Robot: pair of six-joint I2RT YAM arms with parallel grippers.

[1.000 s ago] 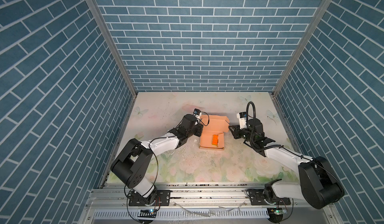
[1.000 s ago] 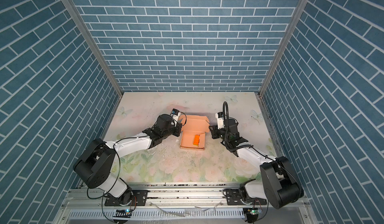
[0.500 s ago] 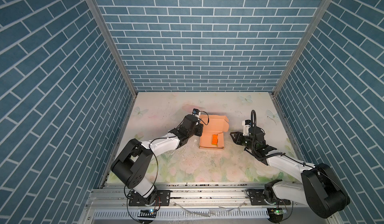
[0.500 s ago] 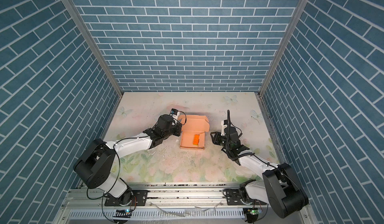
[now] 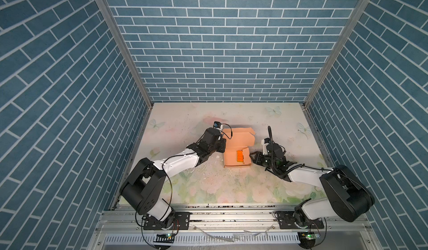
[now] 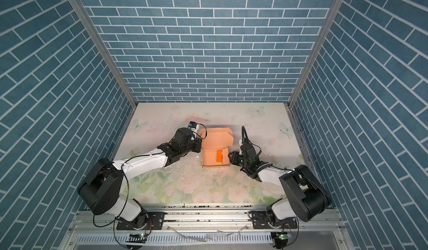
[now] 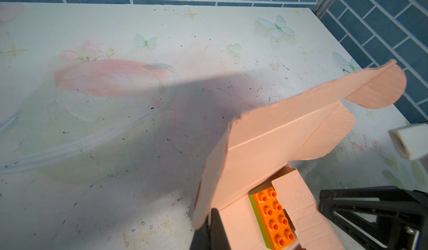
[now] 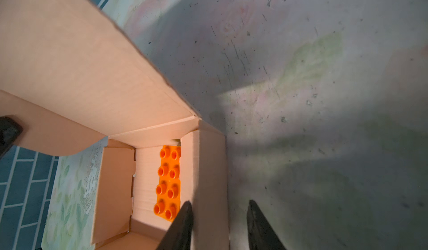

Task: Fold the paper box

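Centre of both top views: the paper box (image 5: 239,137), lid upright, hinge lying left to right. The left gripper (image 5: 223,144) is clamped on the lid's left flap. The right gripper (image 5: 252,157), jaws narrowly apart, straddles the right wall. The lid would likely fold toward the lower frame.

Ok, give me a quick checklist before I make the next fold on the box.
1. The brick lies inside the box: ok.
2. The right gripper is open, astride the right wall: ok.
3. The left gripper is shut at the left edge; hold on cardboard: cannot tell.
4. The lid is down: not ok, it stands raised.
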